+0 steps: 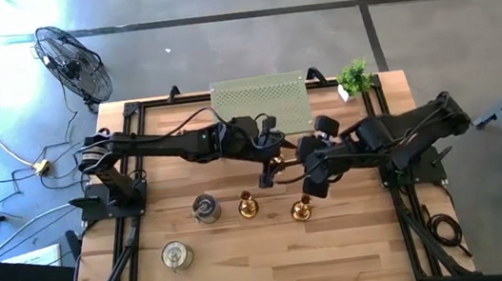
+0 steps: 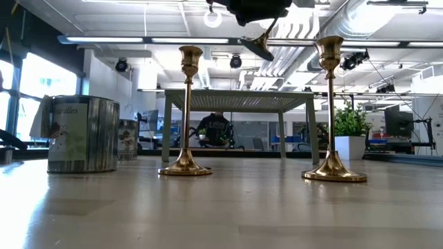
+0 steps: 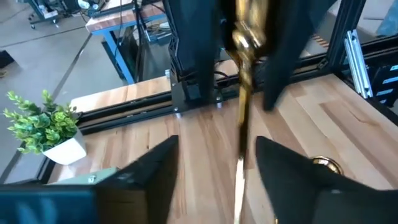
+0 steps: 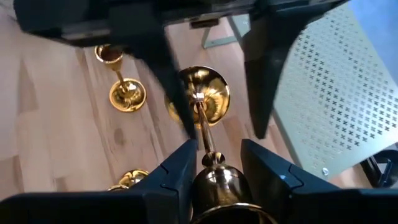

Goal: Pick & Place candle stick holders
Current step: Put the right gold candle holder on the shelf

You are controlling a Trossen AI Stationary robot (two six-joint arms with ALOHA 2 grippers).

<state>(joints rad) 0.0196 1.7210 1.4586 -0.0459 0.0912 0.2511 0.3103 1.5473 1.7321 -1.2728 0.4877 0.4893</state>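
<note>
The brass cup of a gold candle stick holder (image 4: 210,158) sits closest to me, clamped between the fingers of my right gripper (image 4: 217,152). It hangs tilted in the air, base lower than cup, stem and round base pointing away from that hand, over the middle of the bench (image 1: 342,254) and just short of the perforated stand (image 1: 261,106) at the far edge.

My left gripper (image 3: 216,140) meets it from the other side. Its jaws straddle the stem near the base, with a gap on both sides, so I judge that hand open and not yet gripping.

I read this as a handover between my two hands. Next, the left jaws should close squarely on the thin stem before the right lets go. The stem is slim and shiny, so an off-centre pinch could let it swing or slip.

Two other gold holders (image 1: 247,204) (image 1: 301,211) stand upright nearer the front edge. Two silver jars (image 1: 206,207) (image 1: 177,255) sit towards the front left corner.
</note>
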